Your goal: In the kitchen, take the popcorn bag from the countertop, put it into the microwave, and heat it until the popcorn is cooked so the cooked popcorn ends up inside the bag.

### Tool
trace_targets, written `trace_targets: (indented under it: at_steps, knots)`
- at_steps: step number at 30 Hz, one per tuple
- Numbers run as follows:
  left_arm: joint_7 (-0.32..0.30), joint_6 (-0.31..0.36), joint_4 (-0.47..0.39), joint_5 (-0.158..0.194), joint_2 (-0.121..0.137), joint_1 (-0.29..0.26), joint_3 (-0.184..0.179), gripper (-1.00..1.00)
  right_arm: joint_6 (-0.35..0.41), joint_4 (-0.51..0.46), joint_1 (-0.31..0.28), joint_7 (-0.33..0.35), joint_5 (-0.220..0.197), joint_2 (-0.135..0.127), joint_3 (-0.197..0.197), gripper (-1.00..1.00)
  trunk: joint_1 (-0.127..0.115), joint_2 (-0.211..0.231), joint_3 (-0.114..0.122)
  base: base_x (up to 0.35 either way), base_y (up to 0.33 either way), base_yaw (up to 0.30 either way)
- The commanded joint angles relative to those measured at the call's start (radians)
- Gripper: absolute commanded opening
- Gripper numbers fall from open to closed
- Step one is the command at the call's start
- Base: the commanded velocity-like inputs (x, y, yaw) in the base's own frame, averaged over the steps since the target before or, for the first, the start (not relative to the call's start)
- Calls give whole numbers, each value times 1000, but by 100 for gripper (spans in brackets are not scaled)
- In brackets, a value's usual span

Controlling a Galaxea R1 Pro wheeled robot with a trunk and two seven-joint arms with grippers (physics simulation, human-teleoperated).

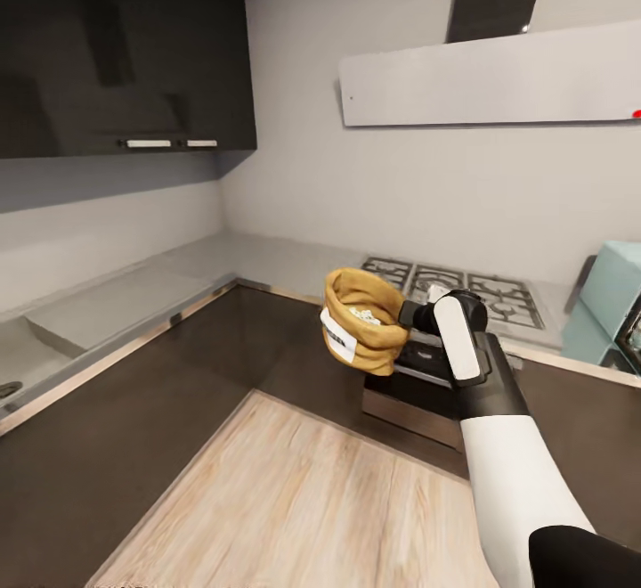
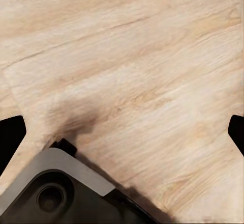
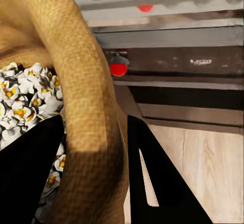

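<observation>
My right gripper (image 1: pixel 409 314) is shut on the rolled rim of the tan popcorn bag (image 1: pixel 361 321), holding it upright in the air in front of the stove. The right wrist view shows one finger inside the sack and one outside, pinching the popcorn bag (image 3: pixel 84 81). White-and-yellow popped popcorn (image 3: pixel 25 96) fills the sack, and the popcorn (image 1: pixel 365 314) peeks out at its mouth. The mint-blue microwave (image 1: pixel 614 303) stands on the grey countertop (image 1: pixel 267 258) at the far right, partly cut off. My left gripper (image 2: pixel 122 132) hangs open over the wood floor (image 2: pixel 142 71).
A gas hob (image 1: pixel 463 289) sits in the worktop behind the bag, with the oven front (image 3: pixel 173 61) and its red knobs (image 3: pixel 118 67) below. Dark upper cabinets (image 1: pixel 125 44) and a range hood (image 1: pixel 499 80) hang above. My base (image 2: pixel 51 193) shows under the left gripper.
</observation>
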Motion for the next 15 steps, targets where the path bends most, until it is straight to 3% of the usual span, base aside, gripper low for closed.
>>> trace_targets:
  at_steps: [1,15]
  knots:
    - [-2,8,-3,10,-1,0,3,100,2,0,-1,-10,-11,1,-1,-100,0,-1,-2,-347,-58,-277]
    - [-1,5,27,9,2,-4,3,100,2,2,-1,-16,-7,1,-3,-100,0,-1,-8,-323,-189,-277]
